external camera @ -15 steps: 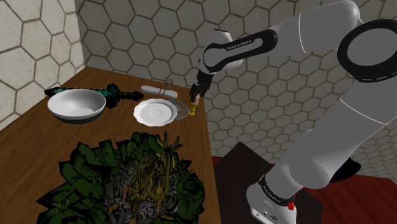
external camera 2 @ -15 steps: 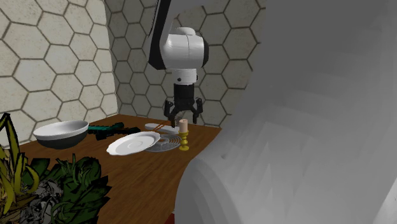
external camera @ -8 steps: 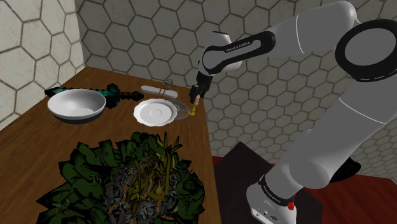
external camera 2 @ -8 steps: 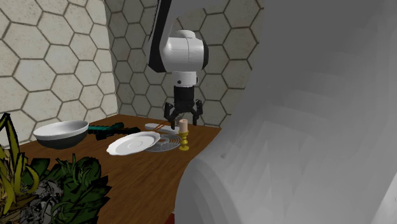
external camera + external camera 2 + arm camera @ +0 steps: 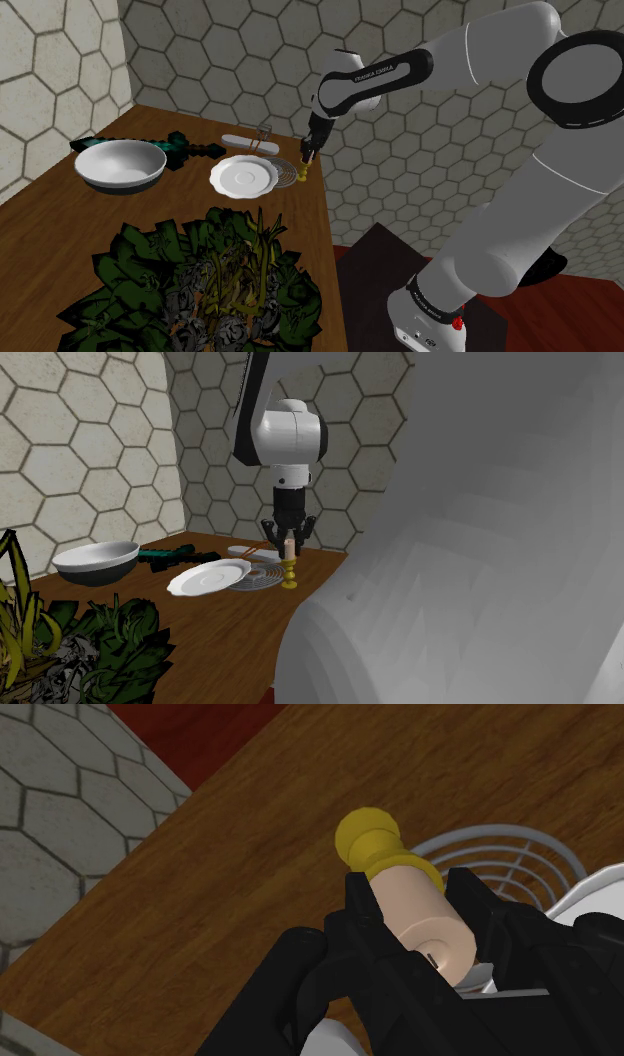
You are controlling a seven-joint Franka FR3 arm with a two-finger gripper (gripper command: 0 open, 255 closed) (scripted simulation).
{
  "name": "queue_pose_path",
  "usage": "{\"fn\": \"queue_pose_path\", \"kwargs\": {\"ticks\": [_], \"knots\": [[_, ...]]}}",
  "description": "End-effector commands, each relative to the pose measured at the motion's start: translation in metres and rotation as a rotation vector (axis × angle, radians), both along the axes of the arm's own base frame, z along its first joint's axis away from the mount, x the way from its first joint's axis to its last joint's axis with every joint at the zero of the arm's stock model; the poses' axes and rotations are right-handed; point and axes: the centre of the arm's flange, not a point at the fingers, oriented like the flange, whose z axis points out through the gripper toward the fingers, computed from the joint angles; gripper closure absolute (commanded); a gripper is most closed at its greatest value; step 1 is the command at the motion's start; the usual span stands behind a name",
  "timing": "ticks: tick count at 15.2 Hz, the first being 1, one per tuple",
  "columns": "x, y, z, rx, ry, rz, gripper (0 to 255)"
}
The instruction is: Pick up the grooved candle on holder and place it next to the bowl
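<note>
Gripper (image 5: pixel 288 536): clamped on the candle (image 5: pixel 425 909), with one black finger (image 5: pixel 362 904) pressed against each of its pale sides, so barely open at all.
Candle: short peach-coloured stub on a yellow holder (image 5: pixel 370 844). It stands upright with its base on the wooden table (image 5: pixel 185 195), close to the table's edge and just beside a round wire rack (image 5: pixel 285 172).
Bowl (image 5: pixel 122 165): white, well apart from the candle toward the shoulder view's left, with a white plate (image 5: pixel 244 176) between the two.
Other stuff: a blocky teal sword (image 5: pixel 185 146) lies behind the bowl, and a big leafy plant (image 5: pixel 215 280) sits at the near end of the table.
Walls: hexagon tiles.
</note>
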Motion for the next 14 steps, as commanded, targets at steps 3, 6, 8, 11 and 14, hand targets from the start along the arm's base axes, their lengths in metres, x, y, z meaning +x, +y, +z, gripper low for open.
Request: {"fn": "queue_pose_path", "kwargs": {"ticks": [3,6,8,11,14], "knots": [[0.000,0.000,0.000,0.000,0.000,0.000,255],[0.000,0.000,0.016,0.000,0.000,0.000,255],[0.000,0.000,0.026,0.000,0.000,0.000,255],[0.000,0.000,0.042,0.000,0.000,0.000,255],[0.000,0.000,0.058,0.000,0.000,0.000,255]]}}
